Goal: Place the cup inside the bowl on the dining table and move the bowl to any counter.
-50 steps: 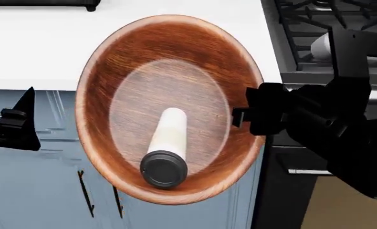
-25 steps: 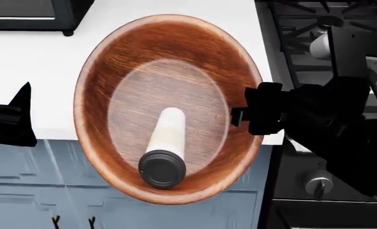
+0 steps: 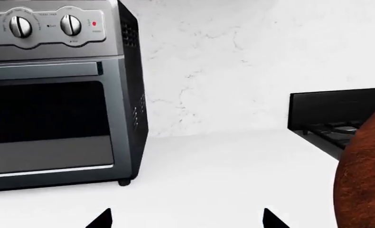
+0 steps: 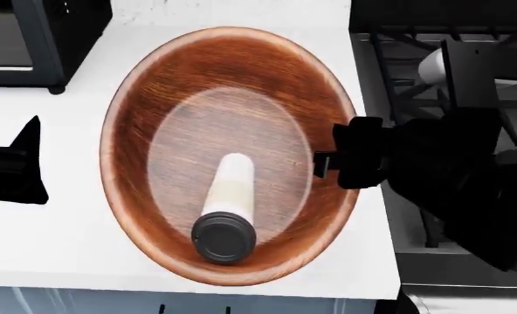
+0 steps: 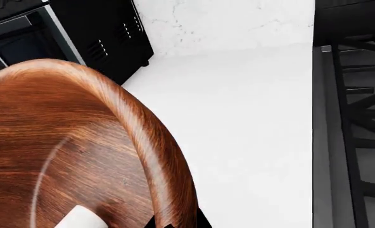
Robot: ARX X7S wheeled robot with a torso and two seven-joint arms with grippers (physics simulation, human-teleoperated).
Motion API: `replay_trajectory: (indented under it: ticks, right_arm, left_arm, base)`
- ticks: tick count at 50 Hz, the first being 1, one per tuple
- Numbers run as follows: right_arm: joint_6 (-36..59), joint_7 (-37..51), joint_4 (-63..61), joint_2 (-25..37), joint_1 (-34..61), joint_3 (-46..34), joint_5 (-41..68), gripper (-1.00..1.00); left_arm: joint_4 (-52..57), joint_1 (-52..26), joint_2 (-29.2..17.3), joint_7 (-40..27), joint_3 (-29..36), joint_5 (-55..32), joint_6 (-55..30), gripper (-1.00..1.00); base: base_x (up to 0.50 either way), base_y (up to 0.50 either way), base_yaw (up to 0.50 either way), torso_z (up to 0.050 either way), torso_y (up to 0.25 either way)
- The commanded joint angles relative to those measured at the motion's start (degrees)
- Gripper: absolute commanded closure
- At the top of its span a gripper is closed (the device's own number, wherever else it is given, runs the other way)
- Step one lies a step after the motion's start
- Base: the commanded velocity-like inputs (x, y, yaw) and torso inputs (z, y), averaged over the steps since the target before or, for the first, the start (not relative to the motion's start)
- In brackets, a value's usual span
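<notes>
The reddish-brown wooden bowl (image 4: 232, 59) fills the middle of the head view, over the white counter (image 4: 67, 229). The cream cup (image 4: 230, 190) lies on its side inside it, dark lid toward me. My right gripper (image 4: 328, 163) is shut on the bowl's right rim; in the right wrist view the rim (image 5: 155, 142) runs between the black jaws of that gripper (image 5: 174, 222), and a bit of the cup (image 5: 79, 219) shows. My left gripper (image 4: 18, 163) is open and empty left of the bowl, its gap (image 3: 187, 219) over bare counter (image 3: 225, 171). The dining table is out of view.
A grey toaster oven (image 3: 54, 95) stands at the counter's back left (image 4: 31, 39). A black stove (image 4: 433, 65) with grates adjoins the counter on the right (image 5: 358, 118). A veined white backsplash (image 3: 238, 61) closes the back. The counter's front edge lies just below the bowl.
The counter has slid down the head view, so the bowl now sits wholly over the worktop instead of the blue cabinet fronts. The right gripper's hold and the cup are unchanged.
</notes>
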Motion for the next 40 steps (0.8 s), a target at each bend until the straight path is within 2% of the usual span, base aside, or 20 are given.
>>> replay_trajectory:
  ticks: [1, 10, 21, 29, 40]
  right_arm:
    - [0.0, -0.7, -0.1, -0.1, 0.5, 1.5, -0.4, 1.00]
    - [0.2, -0.9, 1.2, -1.1, 0.6, 1.5, -0.3, 1.00]
    - [0.9, -1.5, 7.1, -4.9, 0.9, 1.0, 0.7, 1.00]
    - [1.6, -5.9, 18.2, -12.1, 2.5, -0.8, -1.9, 1.00]
    - [3.7, -16.0, 43.0, -25.1, 4.3, -5.2, -6.2, 1.00]
  left_arm:
    - [0.1, 0.3, 0.0, -0.2, 0.0, 0.0, 0.1, -1.00]
    - [0.2, 1.1, -0.8, 0.4, -0.6, -0.4, 0.6, -1.00]
    - [-0.1, 1.0, -0.1, 0.1, 0.0, 0.2, 0.7, -1.00]
    - [-0.5, 1.3, 0.2, 0.2, 0.2, 0.5, 1.1, -1.00]
    - [-0.9, 1.9, 0.0, 0.8, 0.2, 0.7, 1.6, -1.00]
  base:
    - [0.50, 0.03, 0.00, 0.000, 0.000]
    - [0.39, 0.00, 0.00, 0.000, 0.002]
    - [0.00, 0.00, 0.00, 0.001, 0.001]
    - [0.00, 0.00, 0.00, 0.000, 0.000]
    - [0.00, 0.00, 0.00, 0.000, 0.001]
